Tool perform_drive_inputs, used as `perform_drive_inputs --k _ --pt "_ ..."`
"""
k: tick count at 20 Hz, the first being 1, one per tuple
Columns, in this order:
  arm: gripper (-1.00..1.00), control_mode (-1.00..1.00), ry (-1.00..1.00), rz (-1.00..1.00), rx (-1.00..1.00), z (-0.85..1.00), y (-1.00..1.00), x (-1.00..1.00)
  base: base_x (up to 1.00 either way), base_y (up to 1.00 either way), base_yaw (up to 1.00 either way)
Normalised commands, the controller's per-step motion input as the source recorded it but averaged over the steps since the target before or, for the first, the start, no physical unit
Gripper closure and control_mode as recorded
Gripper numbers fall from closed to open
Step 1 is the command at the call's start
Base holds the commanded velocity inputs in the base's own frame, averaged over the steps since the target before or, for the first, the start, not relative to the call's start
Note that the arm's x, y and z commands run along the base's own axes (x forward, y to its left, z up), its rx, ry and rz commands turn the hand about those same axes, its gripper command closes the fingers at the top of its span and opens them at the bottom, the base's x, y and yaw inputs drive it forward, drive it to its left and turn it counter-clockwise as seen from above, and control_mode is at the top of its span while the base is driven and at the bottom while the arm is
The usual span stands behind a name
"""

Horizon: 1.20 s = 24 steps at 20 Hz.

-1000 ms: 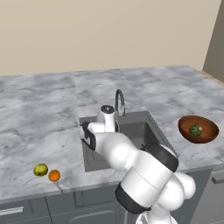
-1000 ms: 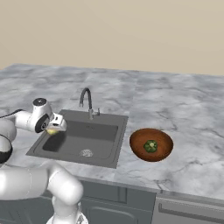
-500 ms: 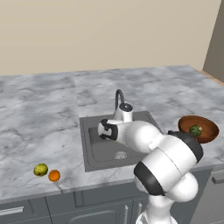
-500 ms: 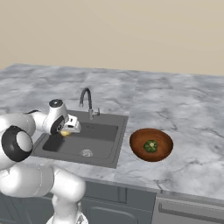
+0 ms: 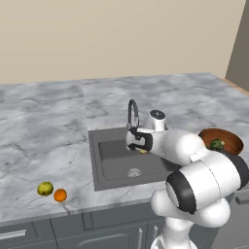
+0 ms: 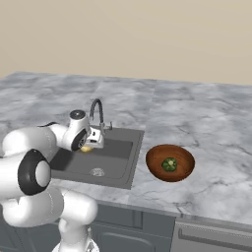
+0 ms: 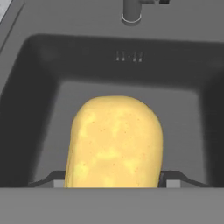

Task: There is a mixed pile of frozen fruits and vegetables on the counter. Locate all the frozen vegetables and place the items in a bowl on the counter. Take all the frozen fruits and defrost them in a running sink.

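Observation:
My gripper (image 7: 114, 182) is shut on the pale yellow-tan potato (image 7: 114, 142), which hangs above the dark sink (image 7: 39, 87). From the base, the potato (image 5: 143, 151) (image 6: 86, 148) sits just under the hand, in front of the curved faucet (image 5: 132, 111) (image 6: 97, 110). The reddish-brown bowl (image 5: 204, 133) (image 6: 152, 165) stands on the counter (image 5: 39, 136) right of the sink, with the green broccoli floret (image 5: 217, 144) (image 6: 170, 164) inside. A yellow-green round fruit (image 5: 45, 188) and an orange ball (image 5: 60, 195) lie side by side on the counter near its front edge, left of the sink.
The faucet base (image 7: 131, 11) rises at the sink's back wall. A round drain (image 5: 133, 172) (image 6: 97, 172) marks the basin floor. A tan wall runs behind the counter, and dark grey cabinets (image 5: 73, 228) lie below its front edge.
The arm has swung right, carrying the potato from the sink's left edge to above the basin, in front of the faucet. The two fruits and the bowl have not moved.

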Motion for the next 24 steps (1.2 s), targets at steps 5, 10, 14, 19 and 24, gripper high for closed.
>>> perform_drive_inputs --k 5,10,14,19,24 --pt "1.0 -1.0 0.0 0.0 0.0 0.17 -0.62 0.0 0.0 0.0 0.0" --pt "1.0 -1.0 0.0 0.0 0.0 0.16 -0.67 0.0 0.0 0.0 0.0" --pt "1.0 -1.0 0.0 0.0 0.0 0.28 -0.64 0.0 0.0 0.0 0.0" --pt "1.0 -1.0 0.0 0.0 0.0 0.29 -0.62 0.0 0.0 0.0 0.0" --pt "1.0 -1.0 0.0 0.0 0.0 0.05 -0.66 0.0 0.0 0.0 0.0"
